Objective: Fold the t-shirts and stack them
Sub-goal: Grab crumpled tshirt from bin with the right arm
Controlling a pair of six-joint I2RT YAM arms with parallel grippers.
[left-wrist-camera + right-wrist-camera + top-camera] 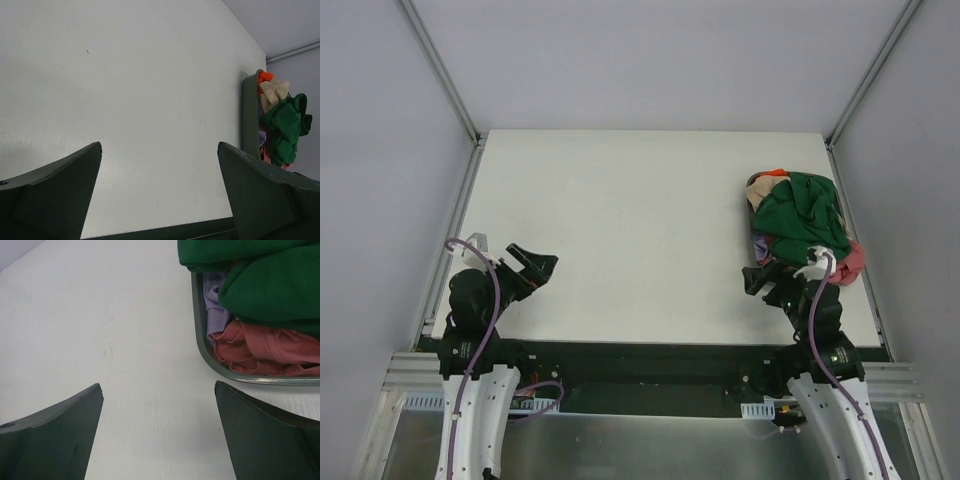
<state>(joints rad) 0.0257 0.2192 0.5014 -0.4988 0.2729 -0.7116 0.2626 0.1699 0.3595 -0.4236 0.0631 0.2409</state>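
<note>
The t-shirts (800, 215) sit in a soft, crumpled heap at the far right of the white surface (620, 230), none folded. They are bundled in a grey-green bin (260, 380) with a smooth rim and a rounded corner. A big dark green shirt (805, 210) lies on top in thick rumpled folds, a beige shirt (760, 192) pokes out at its far left, and a pink-red shirt (855, 262) spills out at the near right. The surface itself is matt and finely ribbed, with a few faint marks.

From above the cloth nearly hides the bin. The left wrist camera, looking across the surface, shows its upright wall side on, with an orange scrap (265, 76) at the top of the heap. The right wrist camera is close enough to show a stitched seam on the pink-red shirt and a strip of lilac cloth (217, 315) tucked against the bin's inner wall, which is barely visible from overhead.

The left pincer (542, 262) hangs over the bare near-left part of the surface, well apart from the heap, its dark wedge-shaped fingers (55, 190) spread wide on nothing. The right pincer (770, 275) hovers just beside the bin's near corner, its jaws also wide apart and empty.
</note>
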